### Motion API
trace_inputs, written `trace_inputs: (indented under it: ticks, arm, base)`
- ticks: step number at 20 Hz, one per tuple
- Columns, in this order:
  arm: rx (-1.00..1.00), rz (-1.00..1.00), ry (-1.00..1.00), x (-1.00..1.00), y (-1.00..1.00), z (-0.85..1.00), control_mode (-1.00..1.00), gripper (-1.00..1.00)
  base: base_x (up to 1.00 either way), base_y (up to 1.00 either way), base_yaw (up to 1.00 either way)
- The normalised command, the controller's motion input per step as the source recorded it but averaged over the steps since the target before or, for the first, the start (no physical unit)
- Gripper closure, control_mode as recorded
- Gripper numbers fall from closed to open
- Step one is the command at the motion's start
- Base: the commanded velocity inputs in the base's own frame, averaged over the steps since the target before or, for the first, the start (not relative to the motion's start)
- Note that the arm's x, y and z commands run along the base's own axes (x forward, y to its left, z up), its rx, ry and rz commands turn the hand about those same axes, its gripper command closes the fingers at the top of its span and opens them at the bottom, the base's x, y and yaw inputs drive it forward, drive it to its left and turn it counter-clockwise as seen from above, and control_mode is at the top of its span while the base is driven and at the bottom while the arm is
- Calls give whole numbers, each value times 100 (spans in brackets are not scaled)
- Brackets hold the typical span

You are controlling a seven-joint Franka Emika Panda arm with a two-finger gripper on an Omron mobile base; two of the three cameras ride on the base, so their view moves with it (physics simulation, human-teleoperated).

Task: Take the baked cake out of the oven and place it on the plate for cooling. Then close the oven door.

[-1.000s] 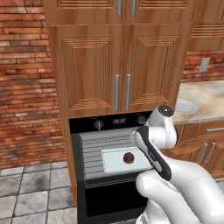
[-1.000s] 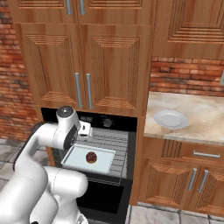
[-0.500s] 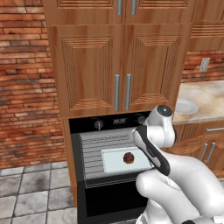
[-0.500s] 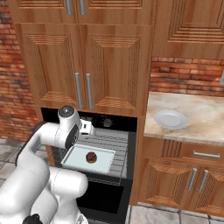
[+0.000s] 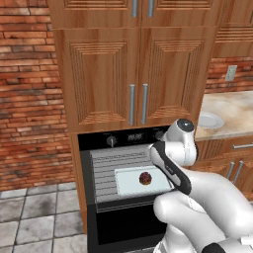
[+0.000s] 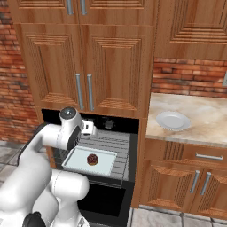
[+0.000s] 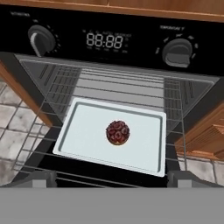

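Gripper (image 7: 112, 177) hung fully open and empty above the cake (image 7: 117, 132) on its tray (image 7: 81, 135); an off-centre descent risked crushing it.

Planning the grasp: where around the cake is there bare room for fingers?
The cake sits mid-tray, with bare tray on all sides, widest toward the left rim. Open overhead too, in front of the oven panel. The plate is bare.
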Motion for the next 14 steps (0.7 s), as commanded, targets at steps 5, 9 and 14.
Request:
trace_inputs:
  ticks: [5, 9, 14]
  arm:
    - [0, 0, -8, 0, 0, -30, -100, -100]
    - [0, 0, -6, 0, 0, -27, -100, -100]
    - [0, 0, -6, 0, 0, -35, -100, -100]
  base:
    - [0, 0, 0]
    - [0, 0, 0]
    - [0, 0, 0]
